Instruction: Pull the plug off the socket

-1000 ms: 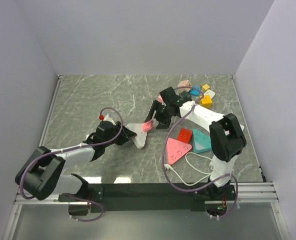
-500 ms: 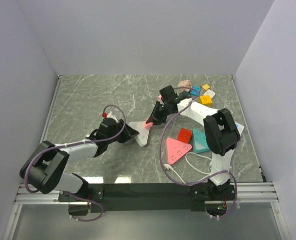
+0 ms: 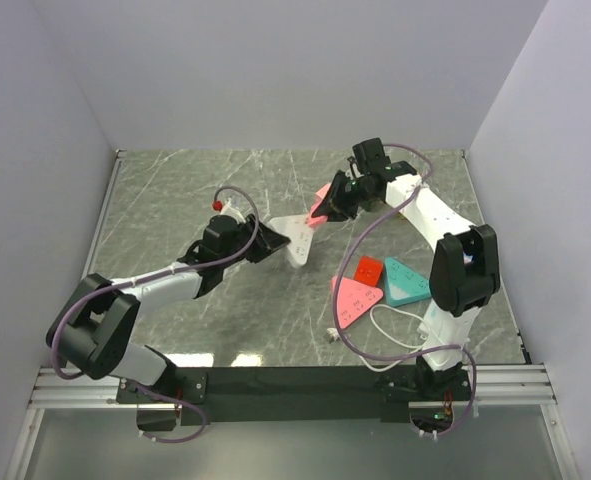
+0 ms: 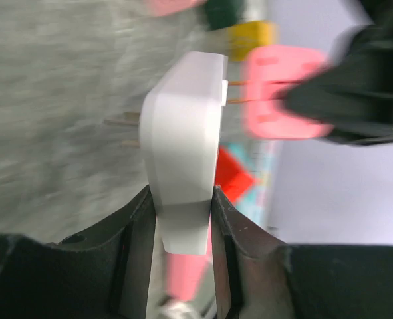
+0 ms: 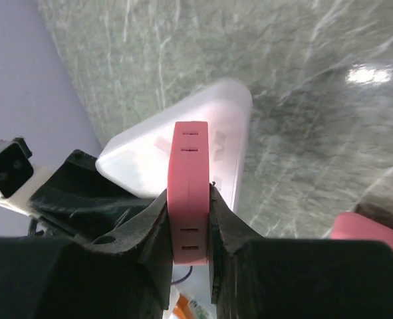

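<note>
The white triangular socket (image 3: 298, 240) is held on edge, and my left gripper (image 3: 265, 243) is shut on its corner. From the left wrist, the socket (image 4: 183, 146) sits between my fingers (image 4: 133, 232). The pink plug (image 4: 276, 93) stands just off its face, with two thin pins showing in the gap. My right gripper (image 3: 333, 205) is shut on the plug (image 3: 320, 208). From the right wrist, the plug (image 5: 189, 179) is clamped edge-on, with the socket (image 5: 143, 149) right behind it.
A pink triangular socket (image 3: 353, 300), a red plug (image 3: 369, 270) and a teal triangular piece (image 3: 403, 281) lie at the near right, with a white cable (image 3: 395, 335) coiled in front. Grey walls enclose the marble table (image 3: 175, 190) on three sides.
My right gripper has shut on the pink plug. Both arms have carried socket and plug toward the back of the table. The plug now stands slightly away from the socket's face.
</note>
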Robot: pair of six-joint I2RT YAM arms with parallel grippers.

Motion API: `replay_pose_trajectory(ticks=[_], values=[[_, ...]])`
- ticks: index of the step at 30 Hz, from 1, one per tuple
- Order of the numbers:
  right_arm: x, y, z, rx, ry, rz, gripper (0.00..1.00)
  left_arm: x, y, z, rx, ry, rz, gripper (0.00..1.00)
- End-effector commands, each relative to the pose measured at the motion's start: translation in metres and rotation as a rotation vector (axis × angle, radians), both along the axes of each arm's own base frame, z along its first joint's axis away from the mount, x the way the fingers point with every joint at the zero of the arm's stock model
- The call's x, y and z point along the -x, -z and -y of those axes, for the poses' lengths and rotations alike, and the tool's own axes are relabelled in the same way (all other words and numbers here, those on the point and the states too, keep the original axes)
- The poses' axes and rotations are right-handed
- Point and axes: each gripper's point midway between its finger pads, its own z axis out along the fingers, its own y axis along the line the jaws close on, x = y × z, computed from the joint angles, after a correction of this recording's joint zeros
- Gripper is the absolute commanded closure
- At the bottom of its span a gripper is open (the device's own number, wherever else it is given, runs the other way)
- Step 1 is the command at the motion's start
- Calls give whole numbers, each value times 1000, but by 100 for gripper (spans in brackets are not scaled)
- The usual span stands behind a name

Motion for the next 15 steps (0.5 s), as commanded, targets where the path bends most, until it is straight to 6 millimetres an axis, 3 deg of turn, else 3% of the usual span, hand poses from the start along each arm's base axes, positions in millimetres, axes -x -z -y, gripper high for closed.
replay_pose_trajectory(ticks=[1,2,5,6,8,15], values=[[-19,-74,25,-4,86,230,100,30,100,-54,-306,-76,-263,100],[-10,-74,12,14,60,236,100,28,100,-54,-306,-76,-261,99],[-1,-65,-1,75,75,267,100,20,90,-49,-295,-76,-241,100],[5,-66,-15,68,53,284,100,18,86,-46,-281,-76,-235,100],[7,-61,-14,91,58,275,100,15,75,-42,-252,-75,-208,100],[-50,-48,52,191,234,316,100,14,63,-43,-228,-79,-174,100]])
